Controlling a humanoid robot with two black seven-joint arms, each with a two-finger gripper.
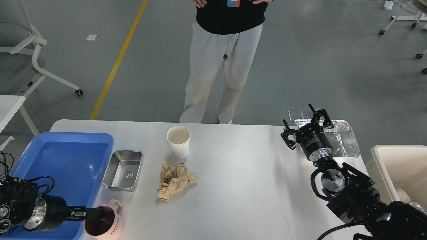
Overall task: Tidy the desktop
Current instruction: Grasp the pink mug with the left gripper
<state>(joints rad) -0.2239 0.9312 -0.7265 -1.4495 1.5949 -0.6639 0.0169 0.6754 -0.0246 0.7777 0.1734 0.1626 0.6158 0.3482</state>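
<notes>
The white-grey desktop [250, 186] carries a white paper cup [179, 141] standing upright at the middle back. A crumpled brown paper [175, 180] lies just in front of the cup. My left gripper [87, 214] is at the front left, shut on the rim of a pink mug [111, 225]. The mug sits at the right edge of the blue tray [66, 160]. My right gripper [305, 126] is open and empty, raised at the back right just left of a crinkled foil container [345, 140].
A small steel tray [123, 168] sits right of the blue tray. A cream bin [397, 166] with some rubbish stands off the table's right end. A person [220, 66] stands behind the far edge. A small white table [10, 103] and a chair are at the left.
</notes>
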